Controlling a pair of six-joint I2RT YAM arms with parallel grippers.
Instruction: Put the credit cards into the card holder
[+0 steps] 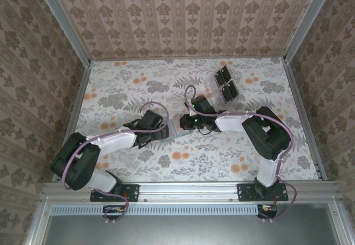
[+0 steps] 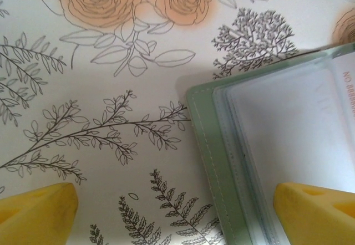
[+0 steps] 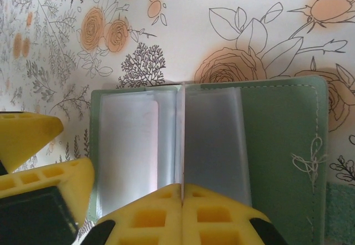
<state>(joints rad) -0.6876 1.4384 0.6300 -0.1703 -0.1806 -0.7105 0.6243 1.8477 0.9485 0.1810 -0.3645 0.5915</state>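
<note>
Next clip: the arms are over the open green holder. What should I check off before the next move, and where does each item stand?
1. The card holder lies open and flat on the table: ok.
2. The right hand is shut on a clear sleeve of the holder, held edge-on: ok.
3. The held sleeve's edge runs along the fold between the other clear sleeves: ok. Whether a card has entered a sleeve: cannot tell.
4. The left hand is open, with one finger above the holder's near corner: ok. Whether it pins the holder down: cannot tell.
5. The two hands are close together. Whether they touch: cannot tell.
</note>
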